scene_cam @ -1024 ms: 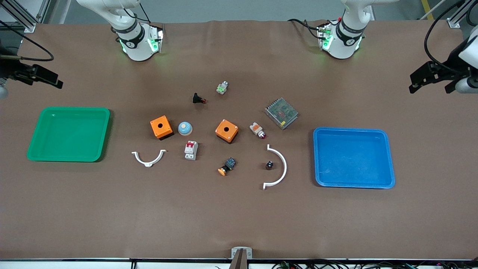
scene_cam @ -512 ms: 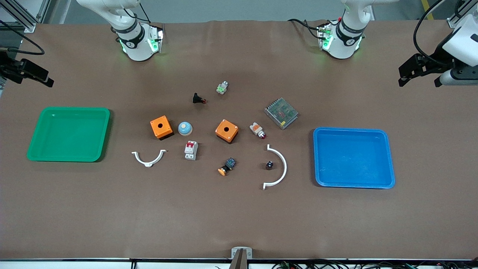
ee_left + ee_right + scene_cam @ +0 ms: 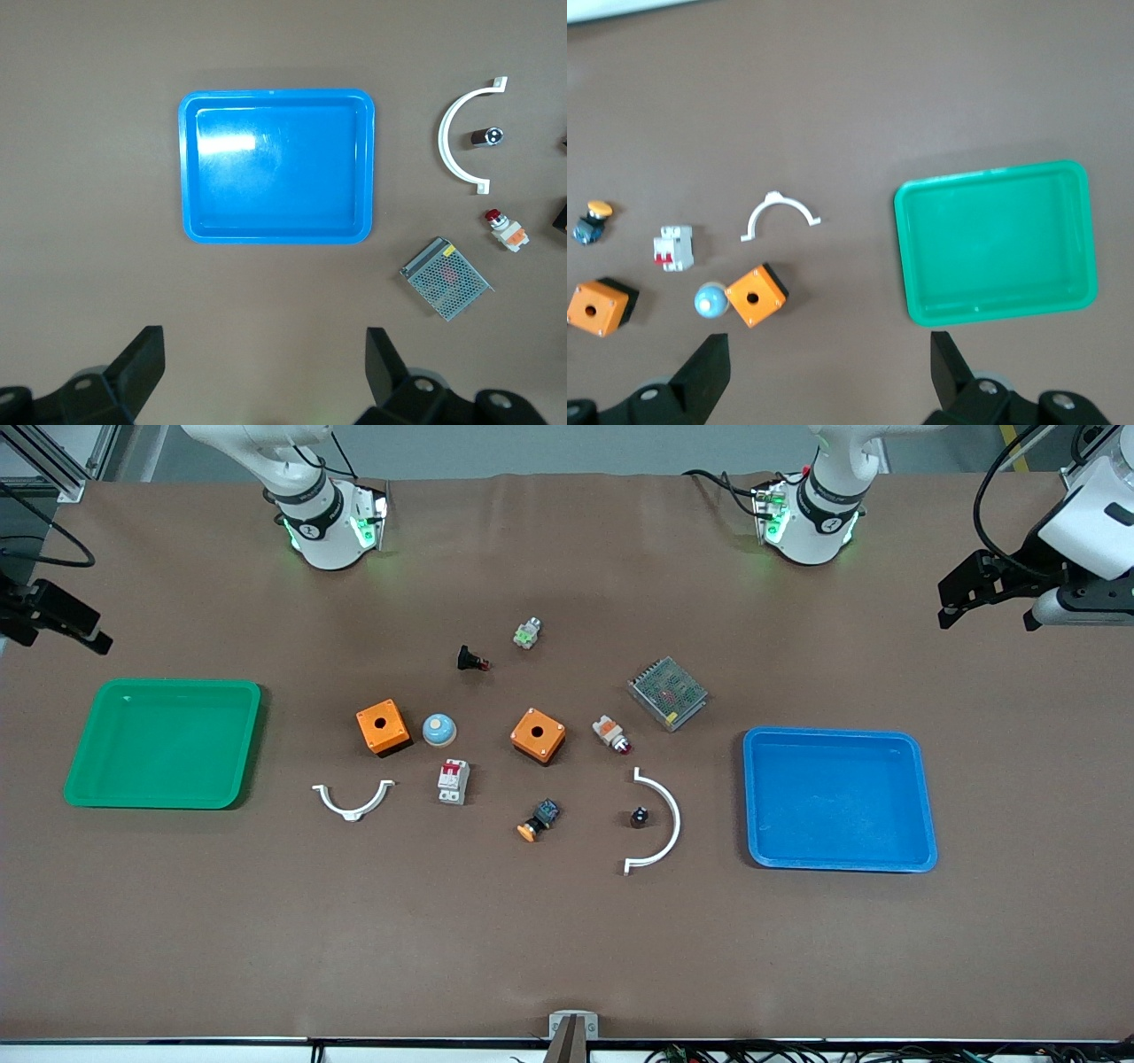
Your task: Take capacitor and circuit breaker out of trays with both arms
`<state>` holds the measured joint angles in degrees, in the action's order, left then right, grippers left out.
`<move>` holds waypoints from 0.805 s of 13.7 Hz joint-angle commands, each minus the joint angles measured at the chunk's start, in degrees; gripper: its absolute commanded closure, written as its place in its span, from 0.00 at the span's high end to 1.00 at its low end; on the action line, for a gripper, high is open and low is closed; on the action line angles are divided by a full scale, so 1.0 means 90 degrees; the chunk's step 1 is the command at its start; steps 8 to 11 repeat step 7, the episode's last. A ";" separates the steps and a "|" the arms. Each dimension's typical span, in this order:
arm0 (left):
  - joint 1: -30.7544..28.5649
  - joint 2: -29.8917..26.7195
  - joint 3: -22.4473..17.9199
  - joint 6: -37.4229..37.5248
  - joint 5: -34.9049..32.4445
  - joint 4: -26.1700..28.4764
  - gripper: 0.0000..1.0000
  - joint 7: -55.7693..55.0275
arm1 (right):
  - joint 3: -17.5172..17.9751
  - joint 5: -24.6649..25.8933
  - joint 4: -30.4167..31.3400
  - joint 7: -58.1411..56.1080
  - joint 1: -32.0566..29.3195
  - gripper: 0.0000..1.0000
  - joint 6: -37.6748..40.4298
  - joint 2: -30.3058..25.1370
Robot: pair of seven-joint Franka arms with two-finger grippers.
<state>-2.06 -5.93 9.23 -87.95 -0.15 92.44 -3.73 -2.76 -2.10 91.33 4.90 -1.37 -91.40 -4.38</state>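
Observation:
The capacitor [image 3: 638, 816], a tiny black cylinder, lies inside a white half-ring [image 3: 666, 828] near the blue tray; it also shows in the left wrist view [image 3: 486, 136]. The breaker [image 3: 453, 781], a light-grey block with a red switch, lies near the table's middle and shows in the right wrist view [image 3: 673, 248]. My left gripper [image 3: 988, 618] is open and empty, high over the left arm's end of the table [image 3: 266, 354]. My right gripper [image 3: 53, 622] is open and empty, high over the right arm's end [image 3: 830, 359].
A green tray [image 3: 255, 726] and a blue tray [image 3: 751, 797] lie at opposite ends. Two orange boxes [image 3: 383, 726] [image 3: 538, 735], a blue dome [image 3: 438, 730], a mesh power supply [image 3: 668, 693], several buttons and a small white bracket [image 3: 353, 801] lie between them.
The right gripper has slid outward toward its end of the table. The left gripper has shifted slightly inward over its end. Nothing on the table has moved.

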 commanded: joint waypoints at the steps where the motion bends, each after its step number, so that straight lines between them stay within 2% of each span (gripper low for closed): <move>1: -0.0035 -0.0064 0.0029 0.0046 0.0095 0.0032 1.00 0.0053 | 0.0043 0.0077 -0.0265 -0.0056 -0.0053 1.00 -0.0001 0.0213; 3: -0.0045 0.0042 0.0029 0.0046 0.0076 -0.0104 1.00 0.0072 | 0.0043 0.0077 -0.0275 -0.0046 -0.0033 1.00 0.0029 0.0223; 6: -0.0035 0.0131 0.0029 0.0046 0.0027 -0.0261 1.00 0.0092 | 0.0043 0.0077 -0.0489 -0.0026 -0.0014 1.00 0.0067 0.0565; 11: -0.0044 0.0131 0.0029 0.0046 0.0027 -0.0261 1.00 0.0092 | 0.0043 0.0077 -0.0470 -0.0036 -0.0024 1.00 0.0135 0.0575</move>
